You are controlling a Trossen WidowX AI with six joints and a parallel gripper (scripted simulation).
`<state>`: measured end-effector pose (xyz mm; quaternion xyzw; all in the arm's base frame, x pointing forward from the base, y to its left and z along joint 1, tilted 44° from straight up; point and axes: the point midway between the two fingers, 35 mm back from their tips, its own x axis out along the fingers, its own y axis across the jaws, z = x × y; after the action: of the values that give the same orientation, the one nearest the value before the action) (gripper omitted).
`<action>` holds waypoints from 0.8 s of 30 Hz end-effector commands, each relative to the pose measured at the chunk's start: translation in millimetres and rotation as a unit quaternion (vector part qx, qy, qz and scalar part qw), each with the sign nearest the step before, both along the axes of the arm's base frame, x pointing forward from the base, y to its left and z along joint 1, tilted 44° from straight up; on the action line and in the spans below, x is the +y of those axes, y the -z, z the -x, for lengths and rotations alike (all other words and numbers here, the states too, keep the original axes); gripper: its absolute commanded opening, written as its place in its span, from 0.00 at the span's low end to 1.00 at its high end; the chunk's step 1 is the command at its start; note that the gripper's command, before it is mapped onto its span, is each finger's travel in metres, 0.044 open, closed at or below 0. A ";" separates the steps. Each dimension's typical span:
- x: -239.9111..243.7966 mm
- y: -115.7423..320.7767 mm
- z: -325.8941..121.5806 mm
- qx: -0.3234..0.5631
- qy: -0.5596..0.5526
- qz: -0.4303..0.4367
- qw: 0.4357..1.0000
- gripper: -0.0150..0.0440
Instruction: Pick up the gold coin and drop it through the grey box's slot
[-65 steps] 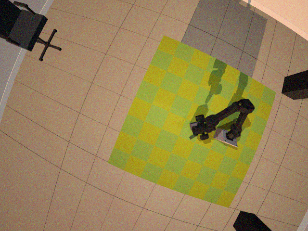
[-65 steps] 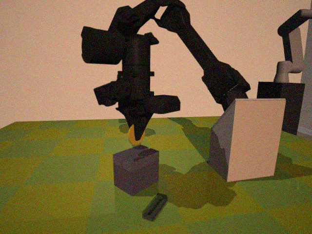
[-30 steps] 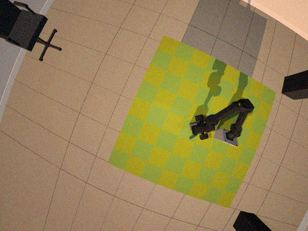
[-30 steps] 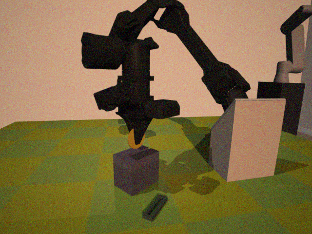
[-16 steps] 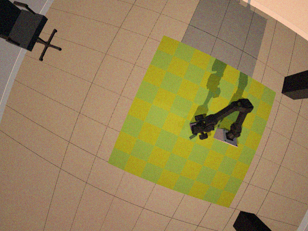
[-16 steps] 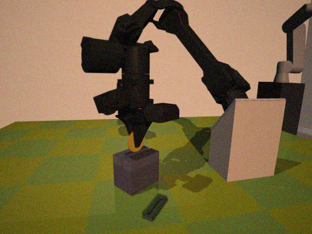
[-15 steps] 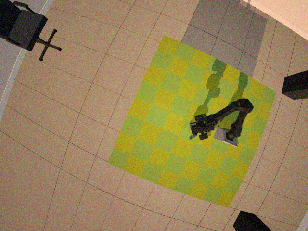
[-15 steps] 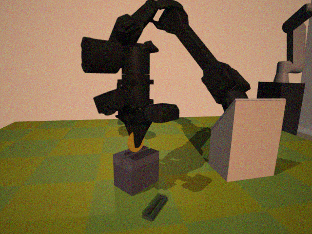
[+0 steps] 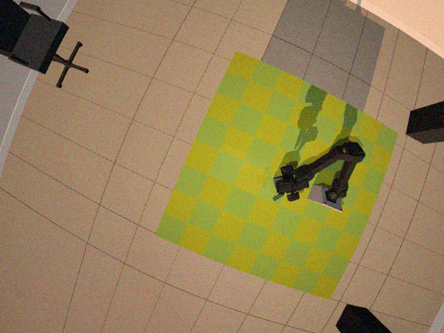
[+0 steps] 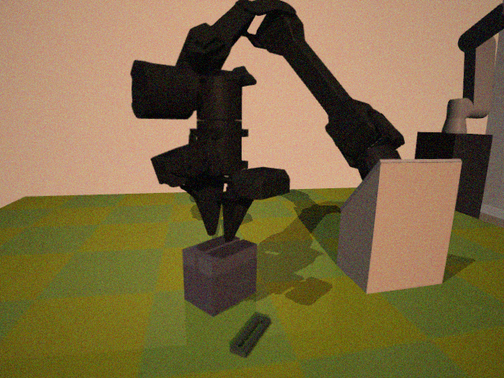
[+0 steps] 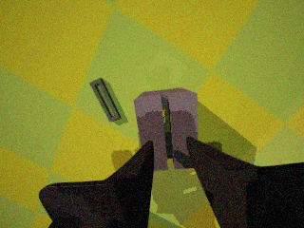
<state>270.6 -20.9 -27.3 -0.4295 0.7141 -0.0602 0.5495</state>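
Note:
My gripper point(image 10: 221, 232) point(image 11: 169, 142) point(image 9: 286, 186) is open, with nothing between its fingers. Its fingertips hang just above the lid of the grey box point(image 10: 220, 278) point(image 11: 151, 121), straddling the narrow slot point(image 11: 166, 124). A thin yellow sliver point(image 11: 165, 113), the coin's edge, shows inside the slot in the wrist view. No coin shows in the exterior view. The dark-green holder point(image 10: 240, 347) point(image 11: 96, 83) lies empty on the checkered mat, a short way in front of the box.
A tall pale slab point(image 10: 406, 227) point(image 9: 319, 195) stands at the arm's base, right of the box. Dark blocks point(image 9: 427, 121) point(image 9: 358, 320) sit off the mat on the floor. A dark stand point(image 9: 35, 39) is far away at the top left.

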 end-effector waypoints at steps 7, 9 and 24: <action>12.1 -12.4 -0.6 0.000 0.000 0.000 1.000 0.79; 12.6 -13.0 -0.6 0.000 0.000 0.000 1.000 0.88; 39.1 -43.7 2.2 0.002 -0.002 0.003 1.000 1.00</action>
<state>268.3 16.4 15.1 -0.4351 0.7138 -0.0612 0.5454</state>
